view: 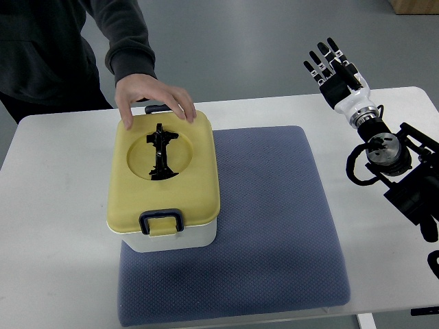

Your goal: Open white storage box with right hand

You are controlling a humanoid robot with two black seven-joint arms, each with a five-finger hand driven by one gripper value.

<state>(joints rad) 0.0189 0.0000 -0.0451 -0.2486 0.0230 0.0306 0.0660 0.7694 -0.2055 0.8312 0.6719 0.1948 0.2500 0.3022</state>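
Note:
The white storage box (180, 236) with a yellow lid (164, 175) stands on the left part of a blue-grey mat (274, 226). The lid has a black folded handle (161, 152) in a round recess and a dark blue latch (160, 221) at the near edge, closed. A second latch shows at the far edge, partly under a person's hand (152, 96) that rests on the lid's far rim. My right hand (333, 65) hovers at the far right of the table, fingers spread and holding nothing, well away from the box.
The mat lies on a white table (55, 205). A person in a dark sleeve (116, 34) stands at the far left behind the table. My right forearm (394, 161) and its black cables cover the table's right edge.

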